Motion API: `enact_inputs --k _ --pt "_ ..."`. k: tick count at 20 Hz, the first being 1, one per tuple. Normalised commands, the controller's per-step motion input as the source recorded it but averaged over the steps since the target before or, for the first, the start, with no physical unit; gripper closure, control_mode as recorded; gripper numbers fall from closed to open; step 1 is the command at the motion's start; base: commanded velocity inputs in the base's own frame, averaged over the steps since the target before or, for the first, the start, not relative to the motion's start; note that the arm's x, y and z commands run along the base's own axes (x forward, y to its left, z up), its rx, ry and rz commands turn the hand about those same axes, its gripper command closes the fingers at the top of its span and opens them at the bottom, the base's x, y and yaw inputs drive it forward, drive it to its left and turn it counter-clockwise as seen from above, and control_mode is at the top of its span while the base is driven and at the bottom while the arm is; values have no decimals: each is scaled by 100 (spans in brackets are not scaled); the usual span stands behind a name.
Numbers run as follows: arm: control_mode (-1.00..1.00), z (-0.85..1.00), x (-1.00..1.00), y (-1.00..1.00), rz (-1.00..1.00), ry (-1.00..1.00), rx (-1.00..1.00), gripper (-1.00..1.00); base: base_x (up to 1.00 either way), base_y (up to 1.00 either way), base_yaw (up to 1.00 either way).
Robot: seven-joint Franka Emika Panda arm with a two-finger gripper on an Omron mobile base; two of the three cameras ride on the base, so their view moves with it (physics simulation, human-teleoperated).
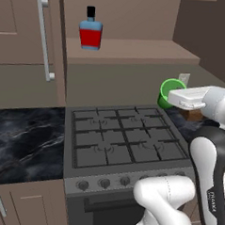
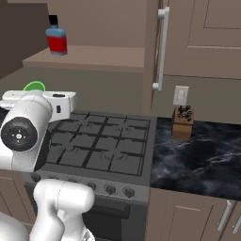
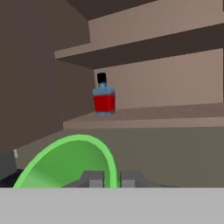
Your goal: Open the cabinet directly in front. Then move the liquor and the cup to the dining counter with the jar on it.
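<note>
behind the hand, cup (image 1: 170, 92) half hidden

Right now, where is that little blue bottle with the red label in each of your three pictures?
Left base view: the liquor stands upper left of centre, on the open cabinet's shelf, above the stove.
Right base view: the liquor stands at the upper left, on the same shelf.
Hand view: the liquor stands near the centre, beyond the cup.
Shared landmark: the shelf under it.

light: even, dim-warm, rendered | shadows: soft under shelves | glare: faint on marble | blur: slight softness, low resolution
</note>
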Motion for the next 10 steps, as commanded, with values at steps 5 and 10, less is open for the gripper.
enact_inputs --k 5,10 --pt "-100 0 0 0 0 0 0 100 0 0 0" --pt "-100 0 0 0 0 2 0 100 0 0 0"
